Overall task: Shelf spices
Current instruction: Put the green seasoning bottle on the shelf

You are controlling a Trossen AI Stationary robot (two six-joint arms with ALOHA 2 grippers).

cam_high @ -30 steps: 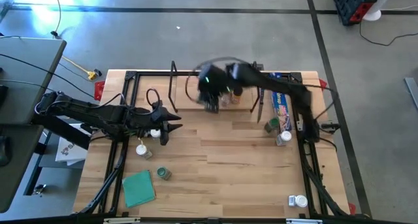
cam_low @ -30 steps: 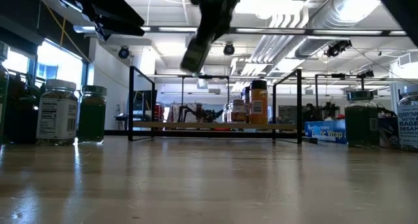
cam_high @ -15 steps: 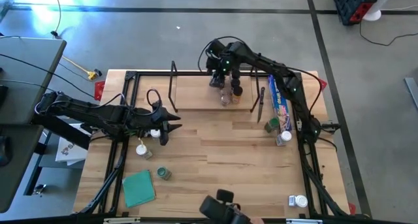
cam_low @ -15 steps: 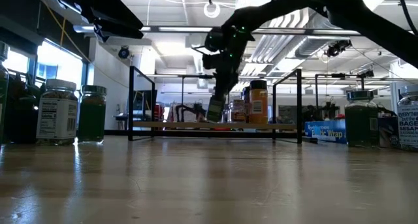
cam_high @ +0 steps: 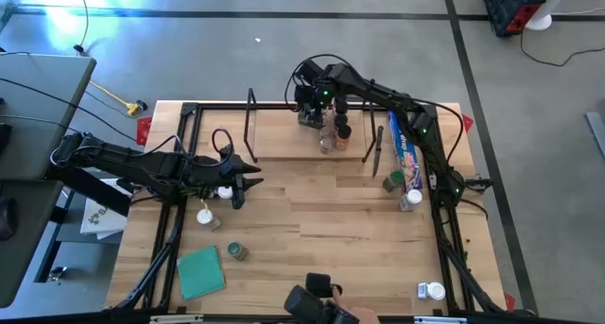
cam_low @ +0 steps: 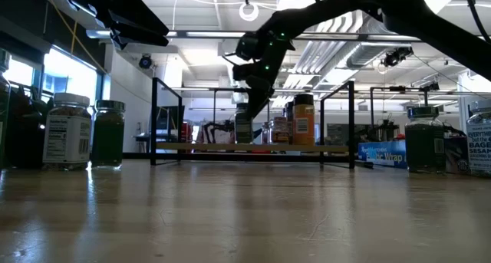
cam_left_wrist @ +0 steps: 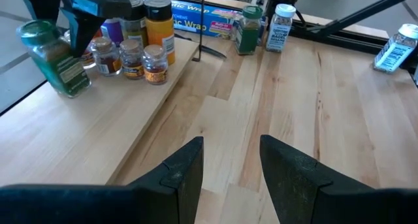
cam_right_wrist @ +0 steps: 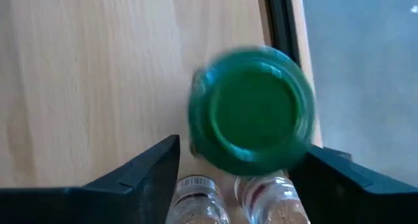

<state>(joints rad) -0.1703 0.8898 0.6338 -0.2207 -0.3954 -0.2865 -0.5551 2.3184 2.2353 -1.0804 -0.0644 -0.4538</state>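
Observation:
My right gripper (cam_high: 307, 114) reaches over the shelf (cam_high: 284, 140) at the table's far edge and is letting go of a green-lidded spice jar (cam_right_wrist: 251, 113). In the low view the jar (cam_low: 244, 129) stands at the wooden board, left of several jars (cam_low: 295, 125) that rest on their bases. My left gripper (cam_left_wrist: 232, 165) hangs open above the table's left part (cam_high: 248, 182). Two white-lidded jars (cam_high: 203, 215) stand close to it. Loose jars stand near the right edge: one green (cam_high: 392, 180) and one white-lidded (cam_high: 408, 199). My right gripper releases the green-lidded jar from between its two fingers (cam_right_wrist: 163, 172), coming from above and pointing down. They open away from the jar's side just under the lid (cam_left_wrist: 39, 34); the lid hides the exact spot. The jar leans slightly, its base down at the shelf board (cam_low: 244, 143).
A blue wrap box (cam_high: 404, 149) lies beside the shelf's right end frame. A teal square (cam_high: 200, 272) and a green-lidded jar (cam_high: 236, 251) lie near the left front. A white-lidded jar (cam_high: 430, 290) stands upright front right. A dark object (cam_high: 317, 305) pokes in at the near edge.
My right gripper has carried the green-lidded jar toward the far edge and down, from high above the table onto the shelf board. The jar hung strongly tilted half a second ago and now stands nearly upright. A dark object has appeared at the near edge.

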